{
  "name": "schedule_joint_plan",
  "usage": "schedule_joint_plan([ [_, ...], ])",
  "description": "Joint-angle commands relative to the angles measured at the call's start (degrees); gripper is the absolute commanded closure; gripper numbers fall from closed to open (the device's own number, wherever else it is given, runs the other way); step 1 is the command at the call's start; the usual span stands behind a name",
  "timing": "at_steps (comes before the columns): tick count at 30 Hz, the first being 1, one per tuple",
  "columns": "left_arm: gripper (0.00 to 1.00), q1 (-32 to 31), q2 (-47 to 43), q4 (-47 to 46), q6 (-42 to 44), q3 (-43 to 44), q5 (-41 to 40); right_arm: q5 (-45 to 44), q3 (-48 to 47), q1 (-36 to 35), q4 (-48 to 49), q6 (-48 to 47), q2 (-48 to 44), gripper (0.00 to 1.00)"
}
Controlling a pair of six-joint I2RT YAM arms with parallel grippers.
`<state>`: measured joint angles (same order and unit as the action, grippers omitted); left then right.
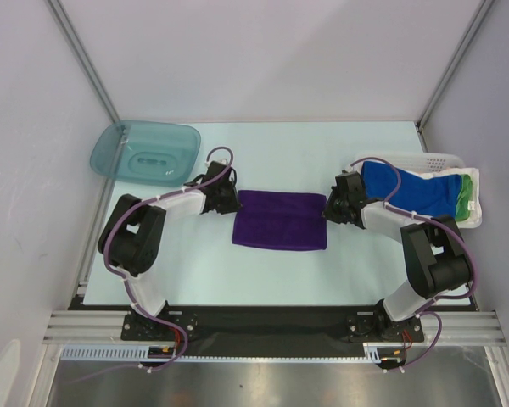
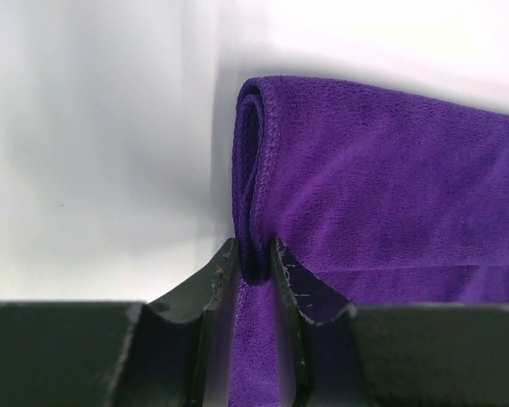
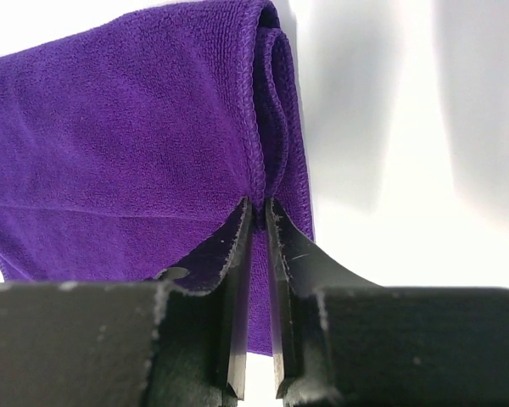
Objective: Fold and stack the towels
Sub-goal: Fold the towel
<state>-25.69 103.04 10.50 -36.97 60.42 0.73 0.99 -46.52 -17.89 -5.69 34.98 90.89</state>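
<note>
A dark purple towel (image 1: 280, 220) lies folded into a flat rectangle in the middle of the table. My left gripper (image 1: 232, 203) is at its left edge. In the left wrist view the jaws (image 2: 254, 250) are shut on the rolled edge of the purple towel (image 2: 390, 186). At the right edge, my right gripper (image 1: 329, 209) does the same. Its narrow jaws (image 3: 257, 203) pinch the hem of the purple towel (image 3: 127, 136). A royal blue towel (image 1: 407, 193) and a green towel (image 1: 467, 197) lie bunched in the basket at the right.
A white slotted basket (image 1: 441, 158) sits at the back right, just behind the right arm. A translucent teal tub (image 1: 144, 153) stands at the back left. Metal frame posts rise at both back corners.
</note>
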Motion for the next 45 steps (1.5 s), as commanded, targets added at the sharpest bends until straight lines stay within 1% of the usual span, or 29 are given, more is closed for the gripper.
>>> schedule_joint_plan([
  [1, 0.74, 0.3, 0.3, -0.1, 1.3, 2.3, 1.1, 0.5, -1.9, 0.0, 0.5, 0.3, 0.2, 0.86],
  [4, 0.69, 0.3, 0.7, 1.1, 1.9, 3.2, 0.9, 0.6, -2.1, -0.1, 0.4, 0.2, 0.3, 0.87],
  [10, 0.69, 0.3, 0.7, 2.3, 2.8, 4.0, 0.9, 0.5, -2.0, -0.1, 0.5, 0.4, 0.4, 0.87],
  [20, 0.65, 0.4, 0.8, 4.8, 4.1, 5.8, 0.8, 0.6, -1.7, -0.1, 0.7, 0.3, 0.3, 0.89],
  [22, 0.67, 0.4, 0.9, 4.5, 4.0, 5.6, 0.9, 0.6, -1.7, 0.0, 0.9, 0.4, 0.5, 0.89],
  [27, 0.74, 0.4, 1.2, 3.6, 3.5, 4.9, 1.4, 0.8, -1.8, -0.1, 1.0, 0.4, 0.9, 0.90],
  [28, 0.78, 0.4, 1.1, 3.6, 3.4, 4.8, 1.4, 0.8, -1.7, -0.1, 1.1, 0.4, 1.0, 0.90],
  [30, 0.82, 0.4, 1.2, 3.3, 3.4, 4.8, 1.6, 0.9, -1.8, -0.1, 1.1, 0.4, 1.0, 0.90],
  [31, 0.88, 0.4, 1.3, 3.3, 3.3, 4.8, 1.8, 0.9, -1.8, 0.0, 1.0, 0.4, 1.1, 0.90],
  [33, 0.94, 0.4, 1.4, 3.0, 3.3, 5.1, 2.0, 0.9, -1.7, 0.0, 1.2, 0.3, 1.0, 0.92],
  [34, 1.00, 0.4, 1.5, 3.0, 3.1, 5.1, 2.3, 0.9, -1.8, -0.1, 1.1, 0.3, 1.0, 0.93],
  [39, 1.00, 0.4, 0.7, 2.9, 3.1, 5.1, 2.7, 1.0, -2.3, 0.0, -0.2, -0.2, -0.1, 1.00],
  [45, 1.00, 0.6, -1.4, 3.0, 2.5, 5.1, 3.2, 1.0, -3.3, 0.3, -2.1, -0.9, -2.1, 1.00],
])
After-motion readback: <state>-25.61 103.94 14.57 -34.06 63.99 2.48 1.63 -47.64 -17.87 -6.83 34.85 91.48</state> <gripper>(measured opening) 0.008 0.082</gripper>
